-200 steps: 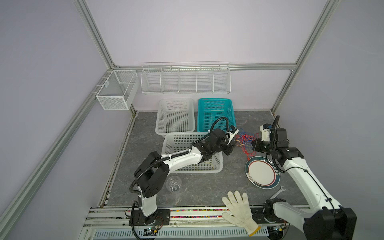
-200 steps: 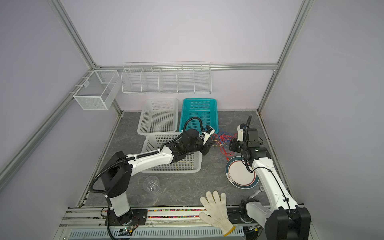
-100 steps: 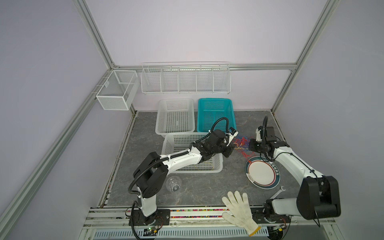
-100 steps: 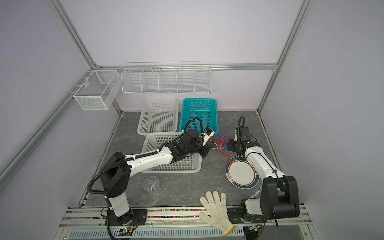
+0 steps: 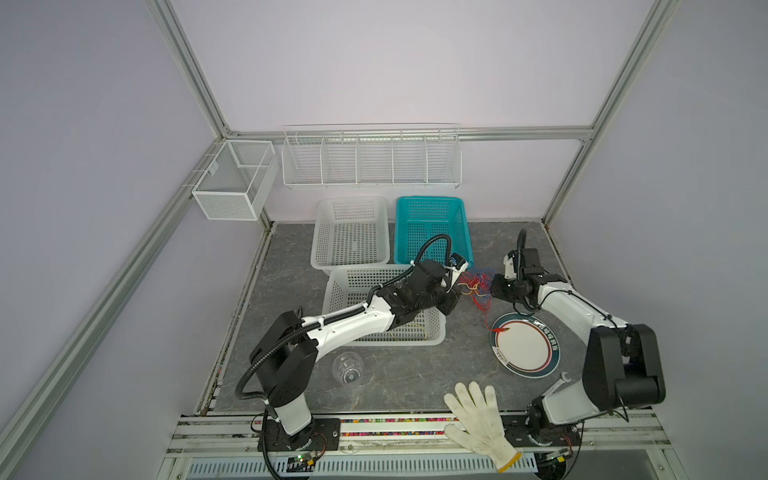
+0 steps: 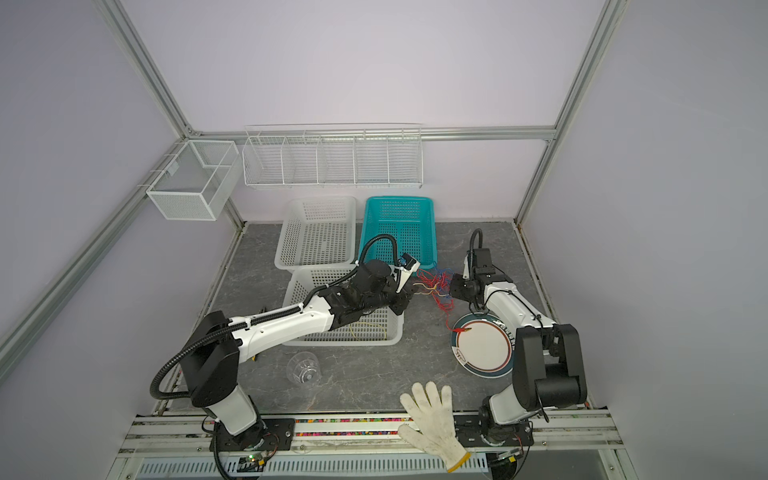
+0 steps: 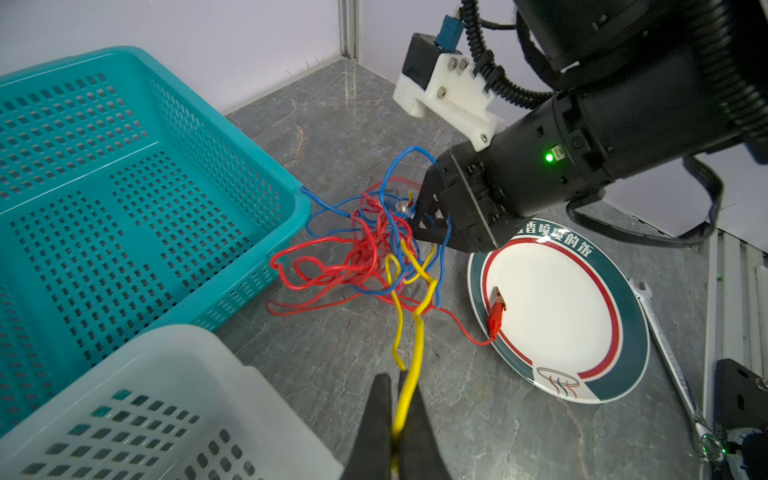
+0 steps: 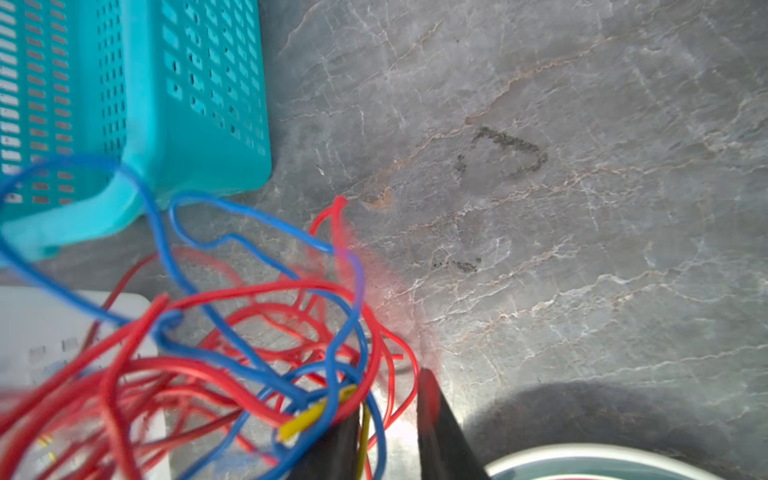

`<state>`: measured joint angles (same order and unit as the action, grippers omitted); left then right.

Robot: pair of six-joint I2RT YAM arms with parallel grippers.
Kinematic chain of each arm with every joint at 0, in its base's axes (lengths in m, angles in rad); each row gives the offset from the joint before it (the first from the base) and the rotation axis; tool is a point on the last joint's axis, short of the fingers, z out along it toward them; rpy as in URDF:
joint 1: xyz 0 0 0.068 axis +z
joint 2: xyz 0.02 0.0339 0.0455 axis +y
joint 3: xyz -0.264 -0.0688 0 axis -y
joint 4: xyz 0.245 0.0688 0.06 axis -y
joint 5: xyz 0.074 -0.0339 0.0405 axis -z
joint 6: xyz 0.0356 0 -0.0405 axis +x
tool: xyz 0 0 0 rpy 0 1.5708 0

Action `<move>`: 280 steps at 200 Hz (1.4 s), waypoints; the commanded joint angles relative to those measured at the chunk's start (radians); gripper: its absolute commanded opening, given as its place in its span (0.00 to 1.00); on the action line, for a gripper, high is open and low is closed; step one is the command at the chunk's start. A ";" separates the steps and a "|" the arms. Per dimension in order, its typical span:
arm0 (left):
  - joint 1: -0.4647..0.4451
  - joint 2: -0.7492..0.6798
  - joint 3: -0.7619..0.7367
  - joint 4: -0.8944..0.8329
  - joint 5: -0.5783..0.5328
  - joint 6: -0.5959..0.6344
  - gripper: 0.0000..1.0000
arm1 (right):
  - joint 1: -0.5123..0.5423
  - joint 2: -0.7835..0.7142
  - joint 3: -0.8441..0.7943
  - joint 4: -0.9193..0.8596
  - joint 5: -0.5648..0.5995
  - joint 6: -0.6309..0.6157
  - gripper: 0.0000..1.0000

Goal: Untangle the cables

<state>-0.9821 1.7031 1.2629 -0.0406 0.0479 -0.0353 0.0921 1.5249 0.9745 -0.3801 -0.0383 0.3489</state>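
— What have you got hold of?
— My left claw (image 7: 394, 380) is pinched on a yellow cable (image 7: 417, 332). My right claw (image 8: 388, 405) stands part-open among the cables (image 7: 365, 253).
— Where do they lie?
— Bunched on the table (image 7: 332, 374), between the teal basket (image 7: 299, 203) and the plate (image 7: 561, 316).

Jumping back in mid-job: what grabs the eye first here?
A knot of red, blue and yellow cables lies between the teal basket and the plate. The left end effector is shut on a yellow strand from it, the right end effector stands open against the knot, and a red clip rests on the plate.
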 commanded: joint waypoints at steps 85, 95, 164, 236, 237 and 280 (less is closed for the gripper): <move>0.005 0.007 0.048 -0.043 -0.064 0.021 0.00 | -0.041 -0.229 -0.026 -0.056 0.082 -0.022 0.76; 0.005 0.012 0.056 -0.047 -0.063 0.020 0.00 | -0.041 -0.269 -0.032 -0.061 0.077 -0.021 0.80; 0.005 0.035 0.078 -0.039 -0.034 0.008 0.00 | -0.025 -0.353 -0.045 -0.005 -0.139 -0.036 0.97; 0.005 0.015 0.061 -0.006 0.009 0.003 0.00 | -0.010 -0.145 -0.040 0.123 -0.209 -0.016 0.97; 0.004 0.015 0.061 -0.005 0.010 0.003 0.00 | -0.010 -0.141 -0.040 0.124 -0.210 -0.016 0.97; 0.004 0.014 0.069 0.007 0.053 -0.004 0.00 | 0.003 -0.032 -0.040 0.215 -0.278 0.008 0.98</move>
<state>-0.9817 1.7214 1.2945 -0.0719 0.0578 -0.0257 0.0814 1.4555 0.9363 -0.2527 -0.2508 0.3367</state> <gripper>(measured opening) 0.048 0.970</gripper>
